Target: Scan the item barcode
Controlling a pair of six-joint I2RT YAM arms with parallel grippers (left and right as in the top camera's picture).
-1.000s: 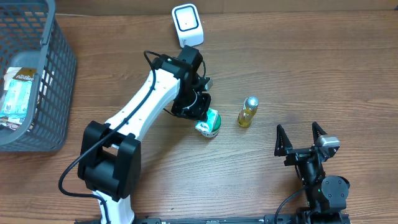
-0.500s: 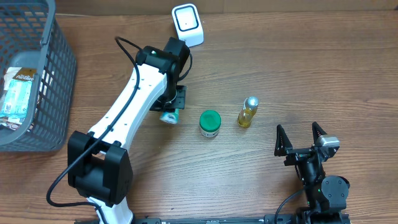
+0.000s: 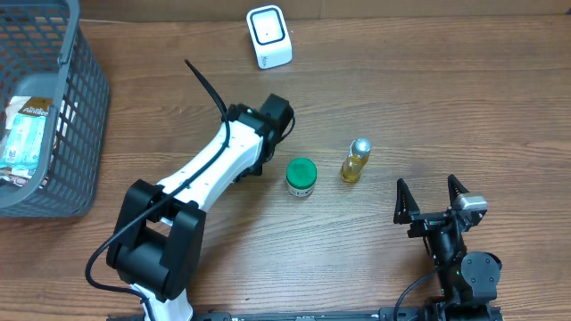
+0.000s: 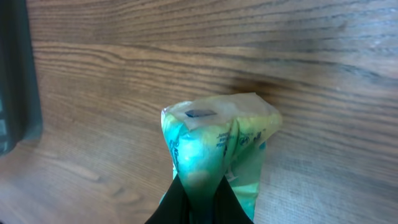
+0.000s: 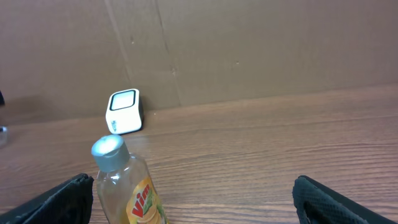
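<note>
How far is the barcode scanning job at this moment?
Done: the left pincer is shut on a teal packet. In hand: it holds the packet over the wooden table, apart from the white scanner. Left: showing the barcode to the scanner. The right pincer stands open, idle.

packet point(image 4: 217, 143): teal and white | jar lid point(image 3: 302, 168): green | bottle point(image 3: 355, 163): yellow, silver cap | basket point(image 3: 89, 125): grey

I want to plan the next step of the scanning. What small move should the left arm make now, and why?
Probably lift the left tool and carry it toward the white scanner. The tool is shut on the teal packet, which is close to the table, and the scanner stands apart from it, further back.
</note>
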